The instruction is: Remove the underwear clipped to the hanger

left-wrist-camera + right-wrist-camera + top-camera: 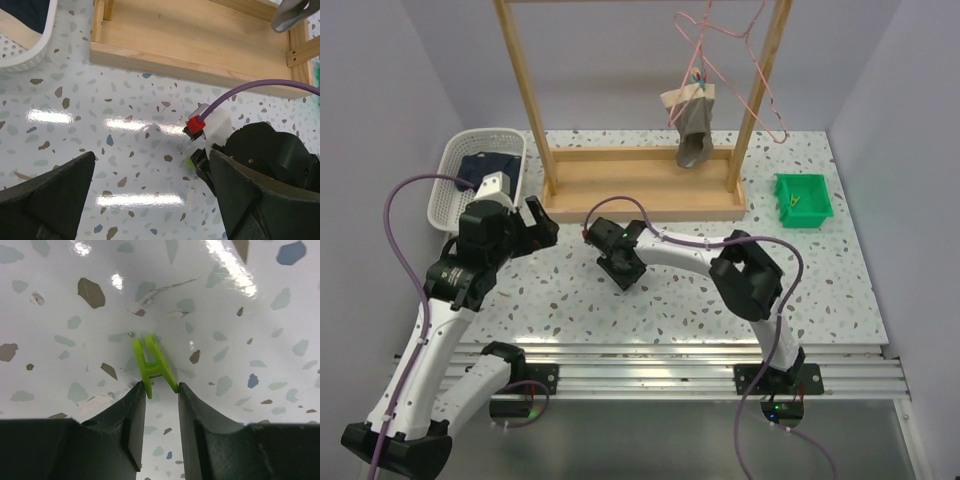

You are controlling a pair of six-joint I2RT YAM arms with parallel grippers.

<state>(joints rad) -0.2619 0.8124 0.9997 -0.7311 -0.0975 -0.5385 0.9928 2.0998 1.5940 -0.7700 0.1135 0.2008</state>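
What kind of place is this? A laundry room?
Probably a robot lab, not a home: two black-and-white robot arms bolted to a metal rail, a speckled table, and grey cloth underwear clipped on a pink wire hanger on a wooden rack.

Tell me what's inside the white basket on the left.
Inside the white basket lies the dark navy underwear, bunched into a heap. Whatever is beneath the cloth, and the basket's floor, is covered. The left arm also hides the basket's near end.

Left tool (150, 161) spread, right tool (161, 388) pinched
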